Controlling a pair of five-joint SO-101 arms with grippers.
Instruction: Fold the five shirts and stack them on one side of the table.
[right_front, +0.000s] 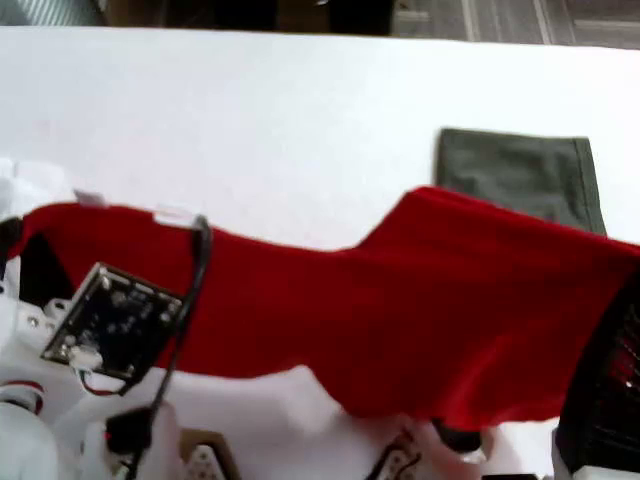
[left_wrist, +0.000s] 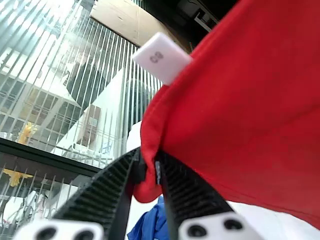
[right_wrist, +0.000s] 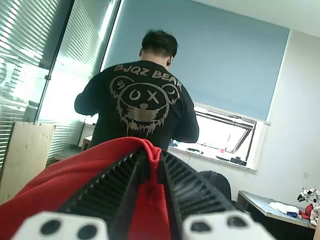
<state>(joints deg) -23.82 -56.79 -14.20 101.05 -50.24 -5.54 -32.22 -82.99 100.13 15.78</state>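
High view: a red shirt (right_front: 400, 300) hangs spread in the air above the white tabletop (right_front: 250, 120). It stretches from the near left across to the right edge, and its lower hem sags toward the near right.
Shirt position: lifted off the tabletop and held at both ends, one gripper on each.
Green shirt (right_front: 520, 175): dark green, folded into a flat rectangle, lying on the tabletop at the far right. From this camera the red shirt covers its near edge.
Left gripper (left_wrist: 148, 162): its black ribbed fingers (left_wrist: 185, 195) are pressed together on a bunched edge of the red shirt, with the cloth pinched between them.
White tag (left_wrist: 162, 57): sticks out from the shirt's edge a little beyond that grasp. In the high view, small white tags show along the shirt's upper left edge.
Right gripper (right_wrist: 151, 157): its fingers (right_wrist: 100, 192) are clamped on a fold of red cloth, which bulges out between them and drapes down one side.
Left arm: at the near left in the high view, with a bare circuit board (right_front: 110, 320) on its wrist and a black cable (right_front: 195, 270) curving across the front of the shirt.
Blue cloth (left_wrist: 150, 225): a small patch shows by the left fingers; I cannot tell what it is.
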